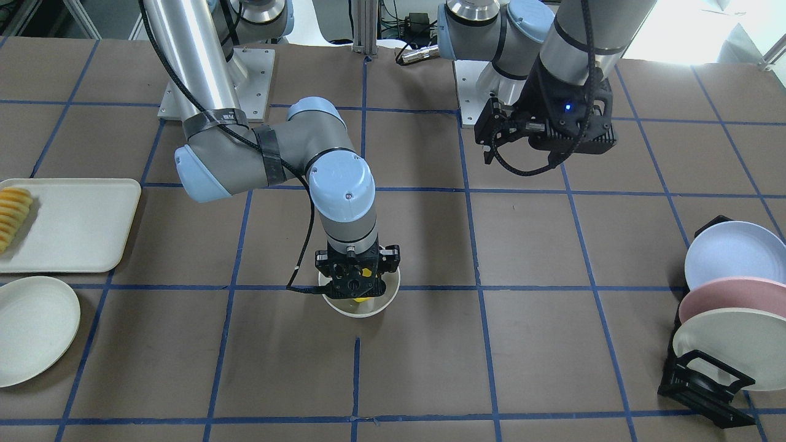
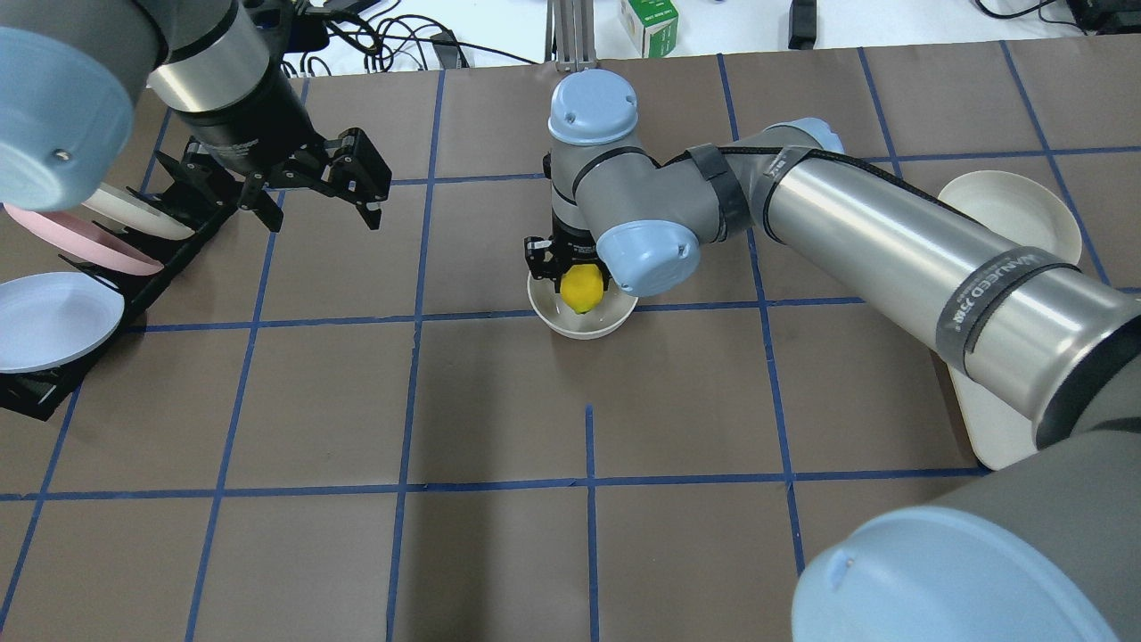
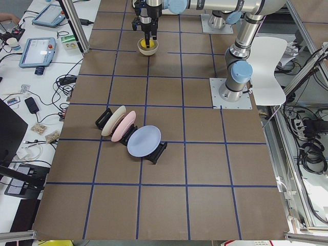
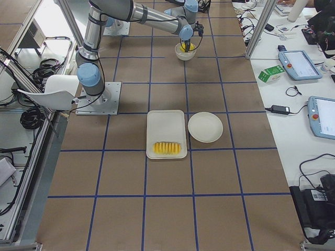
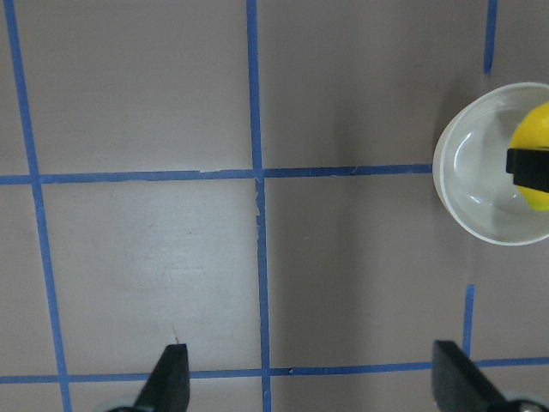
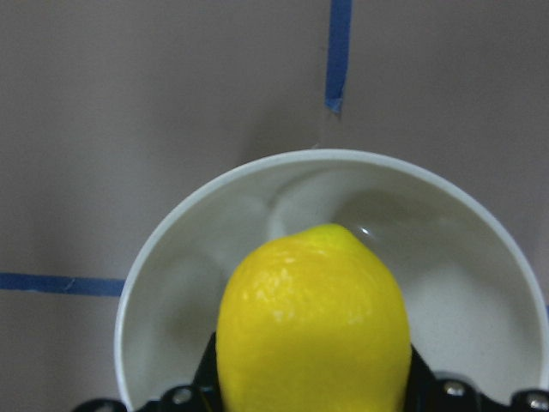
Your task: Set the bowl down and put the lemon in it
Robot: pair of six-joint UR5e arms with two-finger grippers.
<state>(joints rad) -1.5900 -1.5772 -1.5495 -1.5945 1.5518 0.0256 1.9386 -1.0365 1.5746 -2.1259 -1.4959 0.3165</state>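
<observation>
The off-white bowl (image 2: 570, 326) stands on the table near the middle; it also shows in the front view (image 1: 359, 310) and in the left wrist view (image 5: 480, 184). My right gripper (image 1: 357, 285) points straight down over the bowl and is shut on the yellow lemon (image 2: 580, 287). The lemon (image 6: 313, 318) hangs just inside the bowl's rim (image 6: 171, 249), above its glossy bottom. My left gripper (image 2: 321, 209) is open and empty; it hovers above the table, well off to the bowl's side. Its fingertips (image 5: 171, 378) frame bare table.
A white tray (image 1: 80, 233) with a ridged bread roll and a cream plate (image 1: 34, 328) lie on my right side. A black rack with three plates (image 1: 731, 307) stands on my left side. A green carton (image 2: 649, 22) sits beyond the table's far edge.
</observation>
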